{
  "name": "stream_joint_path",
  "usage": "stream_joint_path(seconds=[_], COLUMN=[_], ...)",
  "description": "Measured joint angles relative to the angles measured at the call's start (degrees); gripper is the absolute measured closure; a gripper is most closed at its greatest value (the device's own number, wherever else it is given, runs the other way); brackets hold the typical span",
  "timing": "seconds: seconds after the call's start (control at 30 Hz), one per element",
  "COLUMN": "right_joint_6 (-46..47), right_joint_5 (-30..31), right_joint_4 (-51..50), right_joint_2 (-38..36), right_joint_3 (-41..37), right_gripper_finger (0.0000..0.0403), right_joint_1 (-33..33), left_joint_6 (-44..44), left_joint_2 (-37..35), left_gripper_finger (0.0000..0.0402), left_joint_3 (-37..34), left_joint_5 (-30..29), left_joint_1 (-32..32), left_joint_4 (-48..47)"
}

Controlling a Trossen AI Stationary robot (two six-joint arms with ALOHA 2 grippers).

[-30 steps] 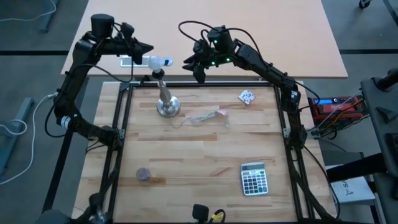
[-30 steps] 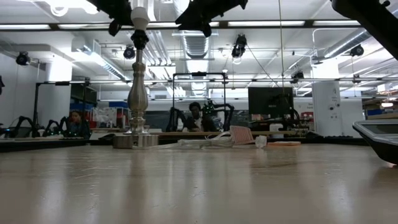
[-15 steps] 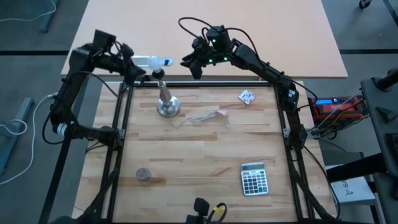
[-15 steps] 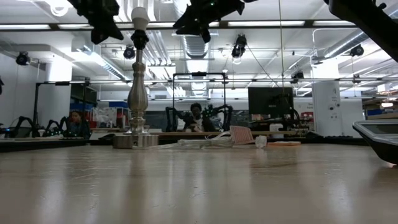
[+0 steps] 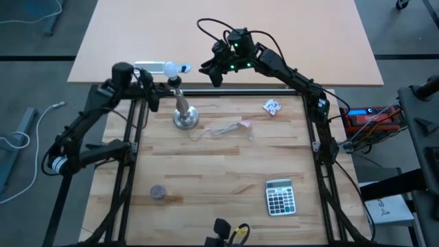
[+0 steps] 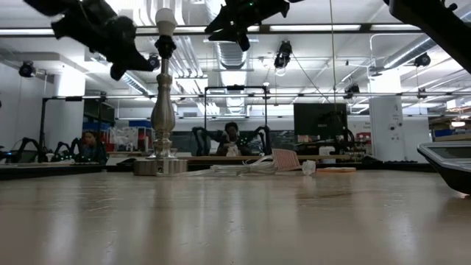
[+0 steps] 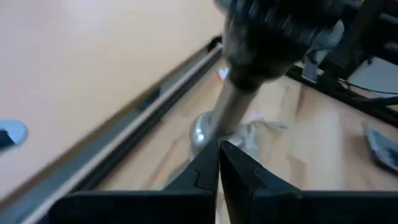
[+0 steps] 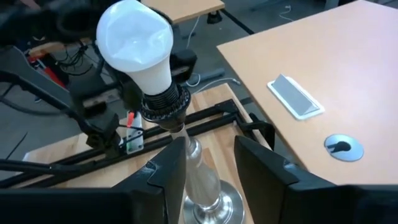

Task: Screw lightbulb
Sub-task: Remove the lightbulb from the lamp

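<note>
The white frosted lightbulb sits by its screw base in the black socket on top of the silver stand, which stands upright on its round base at the table's far left. The bulb also shows in the low view. My left gripper is shut and empty, to the left of the stand and lower than the bulb; its wrist view looks at the stand. My right gripper is open and empty, up at bulb height to the right of the bulb, and faces it.
A white cord lies beside the stand's base. A crumpled paper scrap is at the far right, a calculator at the near right, and a small round grey disc at the near left. A tan table stands beyond the black frame.
My left gripper has drawn away from the bulb, going toward the table's near edge and down beside the stand. The bulb has stayed upright in the socket. My right gripper has kept almost still.
</note>
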Motion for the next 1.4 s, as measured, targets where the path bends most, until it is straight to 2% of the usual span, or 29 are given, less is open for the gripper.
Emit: stream_joint_path(seconds=[0.13, 0.3, 0.37, 0.5, 0.57, 0.67, 0.8, 1.1, 1.3, 1.4], right_joint_6=[-0.02, -0.17, -0.2, -0.2, -0.07, -0.07, -0.05, 0.83, 0.83, 0.83], right_joint_5=[0.01, 1.53, 1.55, 1.69, 1.92, 3.04, 3.17, 3.15, 3.15, 3.15], right_joint_4=[0.45, 0.58, 0.82, 0.82, 0.82, 0.84, 0.84, 0.84, 0.82, 0.8], right_joint_2=[0.0, 0.0, 0.0, 0.0, 0.0, 0.0, 0.0, 0.15, 0.17, 0.17], right_joint_3=[0.0, 0.0, 0.0, 0.0, 0.0, 0.0, 0.0, 0.0, 0.0, 0.0], right_gripper_finger=[0.0274, 0.0267, 0.0265, 0.0263, 0.0266, 0.0271, 0.0278, 0.0286, 0.0282, 0.0287], right_joint_1=[0.0, 0.0, -0.16, -0.59, -0.71, -0.76, -0.76, -0.76, -0.76, -0.74], left_joint_6=[-2.43, -5.0, -5.98, -5.64, -5.07, -5.41, -8.63, -10.84, -11.29, -13.05], left_joint_2=[-2.54, -5.38, -5.9, -5.74, -5.01, -3.48, -0.37, 5.13, 8.96, 10.37], left_gripper_finger=[0.0364, 0.0285, 0.0248, 0.018, 0.0153, 0.0129, 0.0124, 0.0155, 0.0168, 0.0197], left_joint_3=[-8.79, -15.68, -17.56, -21.1, -22.47, -24.15, -24.28, -24.39, -24.34, -24.37], left_joint_5=[-0.98, -1.33, -1.39, -6.95, -9.03, -8.98, -6.84, -4.2, -7.81, -9.1], left_joint_1=[-0.98, -1.32, -1.69, -2.31, -2.44, -2.44, -2.9, -7.77, -9.81, -9.86], left_joint_4=[10.15, 18.68, 23.09, 29.13, 32.97, 38.15, 39.08, 46.17, 49.61, 50.49])
